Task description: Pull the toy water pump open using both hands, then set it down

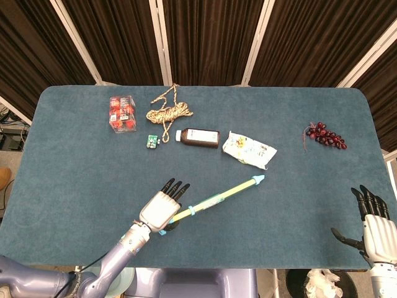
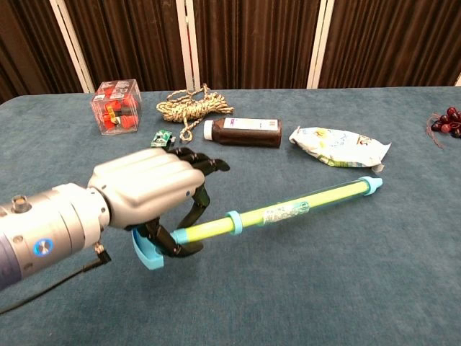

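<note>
One hand, the left hand (image 2: 155, 194), grips the toy water pump (image 2: 288, 213) by its handle end, angling the far tip clear for the open, empty right hand (image 1: 372, 225).

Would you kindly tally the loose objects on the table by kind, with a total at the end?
Toy water pump, held by the left hand: 1
Rope coil: 1
Brown bottle: 1
Snack packet: 1
Grape bunch: 1
Clear box of red items: 1
Small green toy: 1
Total: 7
</note>
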Controlling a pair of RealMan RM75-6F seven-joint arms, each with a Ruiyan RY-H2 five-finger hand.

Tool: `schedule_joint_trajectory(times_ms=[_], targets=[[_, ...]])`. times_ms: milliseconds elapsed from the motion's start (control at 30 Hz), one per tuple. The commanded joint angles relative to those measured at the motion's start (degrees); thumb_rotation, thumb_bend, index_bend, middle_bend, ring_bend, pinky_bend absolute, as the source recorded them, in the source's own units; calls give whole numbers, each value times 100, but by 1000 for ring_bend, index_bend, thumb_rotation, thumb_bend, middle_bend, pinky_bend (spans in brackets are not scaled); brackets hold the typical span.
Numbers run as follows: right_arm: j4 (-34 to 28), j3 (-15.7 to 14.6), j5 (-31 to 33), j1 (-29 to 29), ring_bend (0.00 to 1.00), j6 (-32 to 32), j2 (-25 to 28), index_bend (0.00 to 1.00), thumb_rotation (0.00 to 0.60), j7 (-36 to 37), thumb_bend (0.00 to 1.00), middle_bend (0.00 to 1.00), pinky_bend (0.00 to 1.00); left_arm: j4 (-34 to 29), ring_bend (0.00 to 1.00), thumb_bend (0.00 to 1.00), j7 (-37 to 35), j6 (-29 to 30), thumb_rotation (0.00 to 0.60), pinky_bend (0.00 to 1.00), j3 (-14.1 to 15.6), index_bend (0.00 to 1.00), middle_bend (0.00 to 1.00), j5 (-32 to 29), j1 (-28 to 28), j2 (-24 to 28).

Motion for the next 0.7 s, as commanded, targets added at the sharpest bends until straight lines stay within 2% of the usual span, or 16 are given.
schedule_joint_trajectory(times_ms=[33,300,467,700], targets=[[-39,-20,-29,13,0,-23,0,86,600,-45,215,0,0,-153,0,390,34,-115,600,0,-60,670,21,119,-152,237],[-172,-65,-69,91,0,-151,-34,93,600,-247,216,0,0,-362,0,390,-223,-385,600,0,-69,678,53,529,-388,635],[-419,-53,28,191,0,-313,-89,184,600,-455,220,0,0,-466,0,390,-392,-408,600,0,-104,678,59,774,-478,769],[-796,144,556,514,0,-658,-485,256,600,-1076,234,10,0,-654,0,390,-227,-369,600,0,-210,679,61,645,-590,872]])
